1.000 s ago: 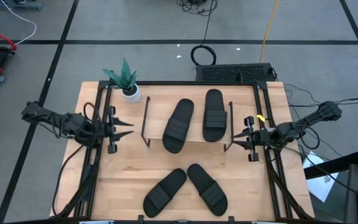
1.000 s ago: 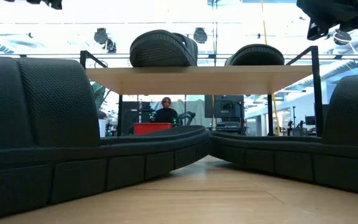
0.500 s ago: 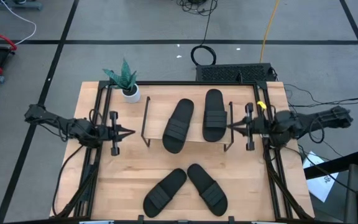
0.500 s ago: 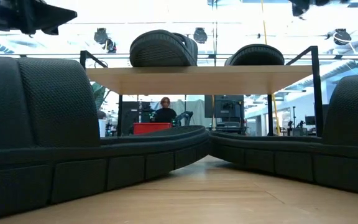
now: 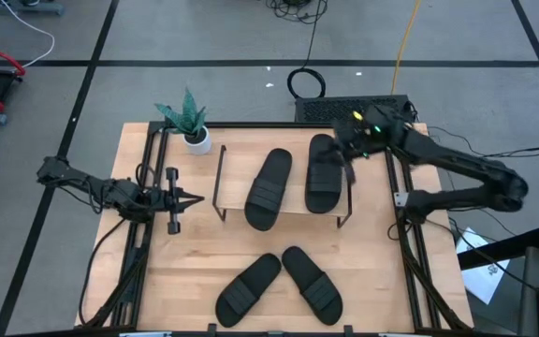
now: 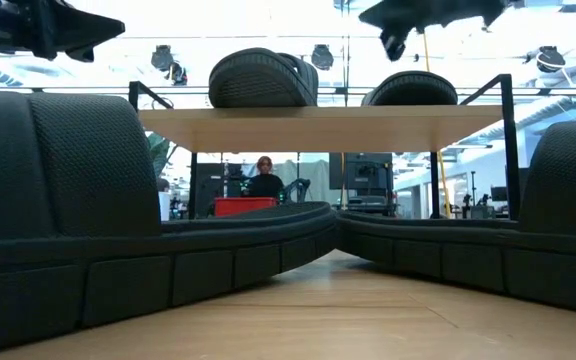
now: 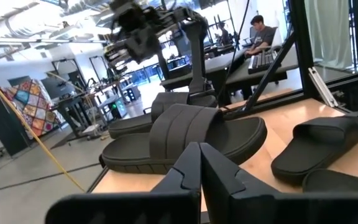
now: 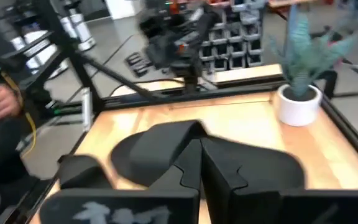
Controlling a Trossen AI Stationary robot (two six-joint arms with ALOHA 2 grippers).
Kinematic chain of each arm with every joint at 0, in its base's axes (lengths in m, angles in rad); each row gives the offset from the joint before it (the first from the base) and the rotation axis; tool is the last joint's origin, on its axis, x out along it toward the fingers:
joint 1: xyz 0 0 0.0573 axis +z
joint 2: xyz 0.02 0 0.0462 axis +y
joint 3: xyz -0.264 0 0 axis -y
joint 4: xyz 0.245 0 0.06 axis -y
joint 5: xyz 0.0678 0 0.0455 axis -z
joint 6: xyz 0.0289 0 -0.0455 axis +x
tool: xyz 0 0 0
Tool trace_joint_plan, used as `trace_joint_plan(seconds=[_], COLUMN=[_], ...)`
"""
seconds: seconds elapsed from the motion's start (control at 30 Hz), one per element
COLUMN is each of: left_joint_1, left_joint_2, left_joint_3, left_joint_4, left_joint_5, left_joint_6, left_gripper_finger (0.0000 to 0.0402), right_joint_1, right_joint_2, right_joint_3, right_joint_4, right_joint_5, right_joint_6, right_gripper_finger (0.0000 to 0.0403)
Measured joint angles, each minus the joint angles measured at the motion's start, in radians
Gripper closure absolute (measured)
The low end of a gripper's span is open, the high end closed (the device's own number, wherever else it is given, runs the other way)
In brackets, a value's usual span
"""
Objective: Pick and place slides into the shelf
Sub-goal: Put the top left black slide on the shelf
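Two slides [image 5: 268, 189] [image 5: 322, 172] lie side by side on the shelf [image 5: 283, 217] top board, toes toward the tabletop's near edge; the left one is angled. Two more slides [image 5: 248, 288] [image 5: 312, 279] rest on the tabletop [image 5: 382, 262] in front of the shelf, forming a V, heels nearly touching.

Left gripper [image 5: 197, 199]: fingers closed, empty, hovering just left of the shelf, pointed at it.

Right gripper [image 5: 342, 150]: fingers closed, holding nothing, above the shelf's far right corner beside the right-hand slide.

Potted plant [image 5: 190, 122] stands at the far left of the tabletop.
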Motion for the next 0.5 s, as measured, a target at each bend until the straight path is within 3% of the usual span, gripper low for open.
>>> trace_joint_plan(seconds=[0.3,0.5], left_joint_1=[0.000,0.000], left_joint_2=[0.001,0.001], left_joint_3=[0.000,0.000], left_joint_4=[-0.001,-0.011], left_joint_5=[0.000,0.001], left_joint_6=[-0.024,-0.024], left_gripper_finger=[0.0379,0.0387], right_joint_1=[-0.043,-0.032], right_joint_2=[0.241,0.350], right_joint_3=[0.209,0.308], right_joint_4=[-0.019,-0.072], right_joint_5=[-0.169,-0.241], right_joint_6=[0.089,0.148], right_gripper_finger=[0.0395,0.0314])
